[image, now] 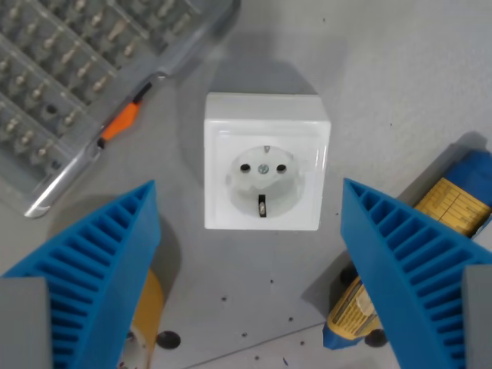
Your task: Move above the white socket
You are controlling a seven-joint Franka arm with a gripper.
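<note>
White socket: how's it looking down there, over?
Gripper open, empty. White socket centred between blue fingers, face up. Nothing in the way.

Yellow label (453, 206) — print too blurred to read

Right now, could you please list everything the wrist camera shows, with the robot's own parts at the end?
white socket: one, white, middle of the view, face up on the grey table.
clear plastic case: one, transparent with rows of small bits inside, top of the wrist view's left; orange latch on its edge.
blue and yellow package: one, lower part of the wrist view's right, partly hidden behind a finger.
yellow object: one, bottom left, mostly hidden; cannot tell what it is.
gripper: one, blue ribbed fingers, spread open to either side of the socket, holding nothing.
</note>
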